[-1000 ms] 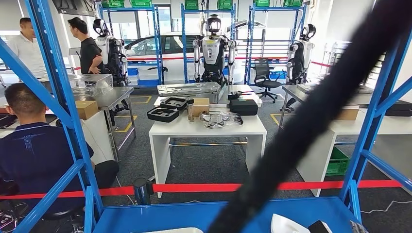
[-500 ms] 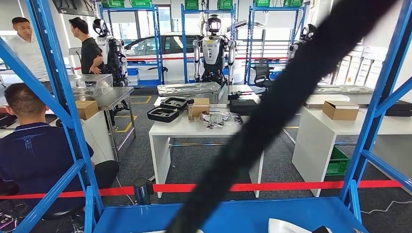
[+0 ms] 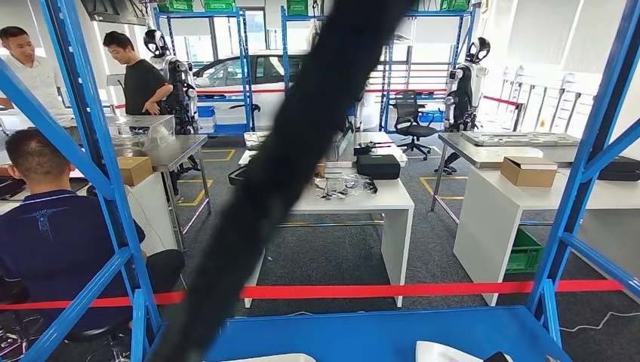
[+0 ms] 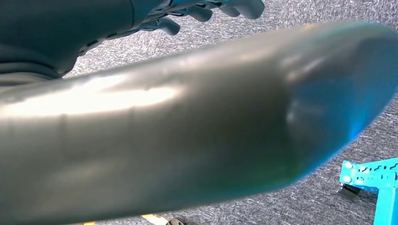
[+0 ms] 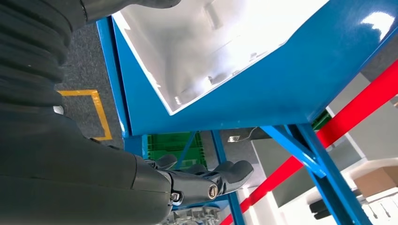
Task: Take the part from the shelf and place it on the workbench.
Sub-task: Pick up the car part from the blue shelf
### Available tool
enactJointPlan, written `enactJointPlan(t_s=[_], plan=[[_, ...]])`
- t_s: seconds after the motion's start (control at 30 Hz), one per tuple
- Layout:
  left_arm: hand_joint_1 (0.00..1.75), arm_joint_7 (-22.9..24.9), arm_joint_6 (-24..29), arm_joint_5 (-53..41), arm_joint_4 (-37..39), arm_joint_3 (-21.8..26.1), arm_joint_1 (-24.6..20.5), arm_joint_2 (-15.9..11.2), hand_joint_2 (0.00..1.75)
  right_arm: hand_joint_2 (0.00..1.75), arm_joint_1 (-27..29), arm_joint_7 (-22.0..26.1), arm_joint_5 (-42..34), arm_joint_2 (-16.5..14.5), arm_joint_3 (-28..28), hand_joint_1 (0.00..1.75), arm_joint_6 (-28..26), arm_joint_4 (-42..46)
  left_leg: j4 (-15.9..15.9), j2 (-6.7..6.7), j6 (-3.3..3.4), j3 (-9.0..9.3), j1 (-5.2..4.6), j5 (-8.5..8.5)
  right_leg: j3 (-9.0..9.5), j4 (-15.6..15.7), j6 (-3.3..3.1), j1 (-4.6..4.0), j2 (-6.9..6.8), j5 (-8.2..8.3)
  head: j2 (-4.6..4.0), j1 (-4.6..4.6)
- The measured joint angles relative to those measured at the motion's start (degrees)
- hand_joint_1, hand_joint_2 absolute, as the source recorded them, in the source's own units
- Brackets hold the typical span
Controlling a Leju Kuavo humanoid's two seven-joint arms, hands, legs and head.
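Plenty to unpack, so going left to right. Far left: seated person (image 3: 45,219) in a dark shirt, parked behind the red tape (image 3: 453,289), presumably strung up to keep bystanders off the robot's patch. Next up, blue shelf (image 3: 98,151) framing the whole head view, so clearly standing right up against it for the pick.

Then a fat black blurry band (image 3: 302,151) slanting across, way too close to the lens to identify. Guessing cable, but honestly can't tell. Behind it, white table (image 3: 377,200) loaded with odds and ends, well apart from the shelf. Possibly the workbench, only a guess though.

Down on the shelf deck, toward the right: white part (image 3: 445,352) poking in at the lower edge, lying flat on the blue, not yet lifted.

Left hand (image 4: 187,117): hanging over carpet near a shelf foot (image 4: 371,173), mostly a big grey blur up close with dark fingers (image 4: 164,24) peeking past. Spread or closed, can't tell. Doesn't look involved in the pick.

Right hand (image 5: 202,180): hovering just by the shelf edge, near the part but not touching, loosely stretched out with nothing inside. Looks like lining up for a reach.

Judging the task barely started: grab, turn and carry all to come. Worth minding the shelf lip going in.
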State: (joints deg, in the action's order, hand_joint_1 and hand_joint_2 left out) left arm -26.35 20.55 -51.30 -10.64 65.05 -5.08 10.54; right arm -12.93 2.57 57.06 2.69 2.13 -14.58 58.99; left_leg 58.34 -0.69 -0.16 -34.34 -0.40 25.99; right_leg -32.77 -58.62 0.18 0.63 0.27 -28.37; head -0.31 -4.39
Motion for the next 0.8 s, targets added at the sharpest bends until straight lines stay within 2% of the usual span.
enactJointPlan(t_s=[0.47, 0.8], plan=[[0.00, 0.11, 0.01, 0.00, 0.02, 0.00, 0.00, 0.00, 0.00, 1.75, -3.79, 3.68, -1.02, 0.04, -0.16, 0.00, 5.38, -4.63, 0.00, -0.01, 0.00, 0.02, 0.00, 0.00, 0.01, 0.00, 0.00, 0.00, 0.01, 0.00, -0.02, 0.16], [0.00, 0.23, -0.05, -0.02, 0.02, 0.00, 0.02, 0.02, 0.00, 1.75, -4.48, 4.32, -0.94, 0.46, -0.16, 0.00, 6.78, -7.54, 0.00, -0.01, 0.00, 0.01, 0.00, 0.00, 0.02, 0.00, 0.00, 0.00, 0.00, 0.00, 0.00, 0.33]])
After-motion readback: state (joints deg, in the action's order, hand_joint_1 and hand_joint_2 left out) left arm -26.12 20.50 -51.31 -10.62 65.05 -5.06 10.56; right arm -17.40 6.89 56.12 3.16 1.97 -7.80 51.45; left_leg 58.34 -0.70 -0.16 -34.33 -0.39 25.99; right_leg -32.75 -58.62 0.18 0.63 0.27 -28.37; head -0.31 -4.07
